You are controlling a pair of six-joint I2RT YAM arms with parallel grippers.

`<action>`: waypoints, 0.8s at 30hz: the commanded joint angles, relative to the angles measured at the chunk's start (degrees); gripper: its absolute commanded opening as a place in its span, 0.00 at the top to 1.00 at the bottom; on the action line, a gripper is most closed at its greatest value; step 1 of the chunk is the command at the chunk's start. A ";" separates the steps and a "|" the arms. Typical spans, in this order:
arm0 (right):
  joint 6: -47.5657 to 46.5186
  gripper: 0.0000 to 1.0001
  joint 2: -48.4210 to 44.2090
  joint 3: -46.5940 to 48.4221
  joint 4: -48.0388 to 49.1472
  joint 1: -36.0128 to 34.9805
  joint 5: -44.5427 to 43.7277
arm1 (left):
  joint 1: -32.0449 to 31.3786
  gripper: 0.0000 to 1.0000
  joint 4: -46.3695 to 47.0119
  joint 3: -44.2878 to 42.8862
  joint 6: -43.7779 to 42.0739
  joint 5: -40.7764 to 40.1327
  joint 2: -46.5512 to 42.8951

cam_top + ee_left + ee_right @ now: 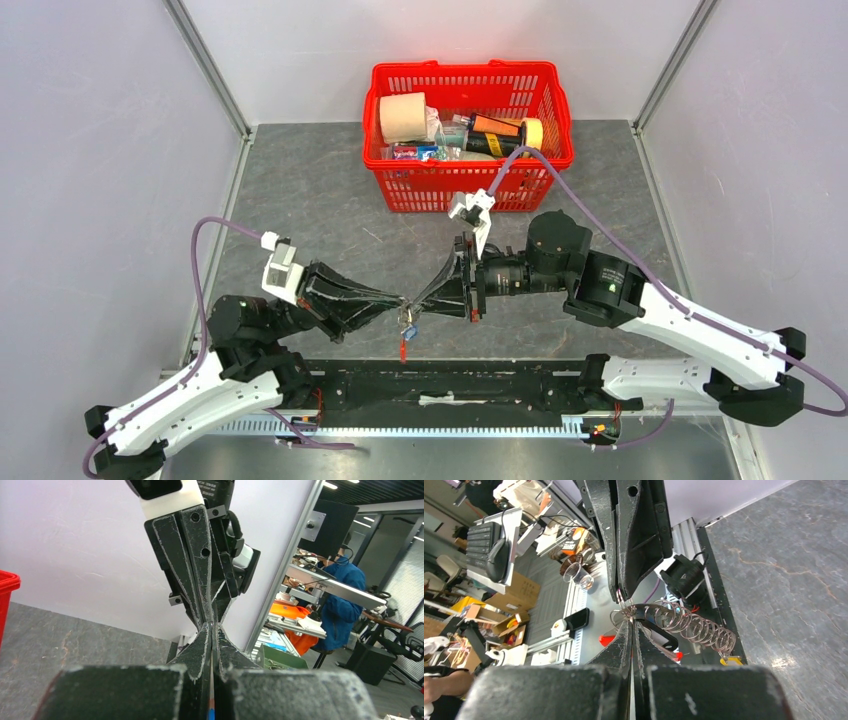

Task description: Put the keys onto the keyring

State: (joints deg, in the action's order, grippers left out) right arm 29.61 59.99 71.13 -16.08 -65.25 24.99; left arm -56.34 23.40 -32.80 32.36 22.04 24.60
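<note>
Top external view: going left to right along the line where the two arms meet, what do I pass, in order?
left gripper, shut → keyring, hanging where the two tips meet → right gripper, shut. The red basket is left out: it sits farther back and overlaps these in the order.

Grey marbled table (300,190), enclosed by pale wall panels (90,150) on metal posts (208,65). Beyond (left wrist view): cluttered desks (340,591), ceiling strip lights (330,485).
</note>
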 commanded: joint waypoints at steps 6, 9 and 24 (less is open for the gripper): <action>1.61 0.95 1.43 -0.76 2.77 -0.05 6.30 | 0.10 0.98 13.14 -0.27 4.02 2.74 -0.57; 0.30 0.75 0.61 0.32 1.30 -0.05 5.77 | 0.09 0.98 13.42 -0.19 4.12 2.74 -0.61; -8.98 0.55 -2.05 8.83 -6.07 -0.05 -1.14 | 0.09 0.98 12.95 0.26 4.20 0.09 -0.52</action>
State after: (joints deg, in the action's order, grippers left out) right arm 23.73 58.41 76.16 -22.04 -65.25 25.54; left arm -56.34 33.15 -32.14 35.14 24.14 24.34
